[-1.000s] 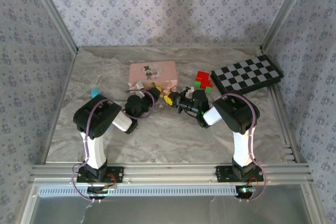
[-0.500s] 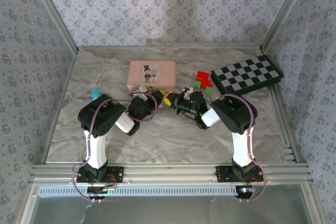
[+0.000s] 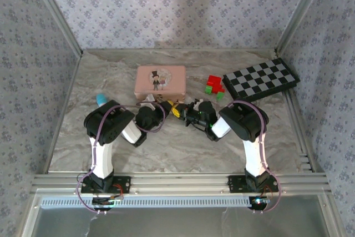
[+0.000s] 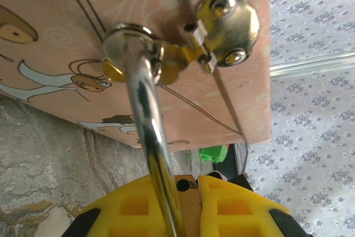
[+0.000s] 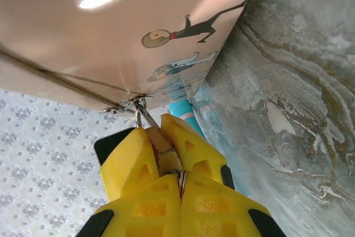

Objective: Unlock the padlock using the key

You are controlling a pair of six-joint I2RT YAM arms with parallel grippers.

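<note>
Both pieces are in hand. The left gripper (image 4: 178,186) has its jaws clenched on the padlock (image 4: 147,126), whose silver shackle reaches up against the pink box (image 4: 50,20). The right gripper (image 5: 158,136) has its jaws clenched on what looks like the key (image 5: 148,121). Seen from above, they meet at the box's 6 o'clock edge, low over the desk (image 3: 183,142), with the key at the padlock's 3 o'clock. Pickup seems done; whether the key has reached the keyhole I cannot tell, so seating, turning and freeing the shackle likely remain.

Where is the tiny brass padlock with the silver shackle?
Left wrist view: left gripper holds the padlock by its shackle, in front of the pink box.
</note>
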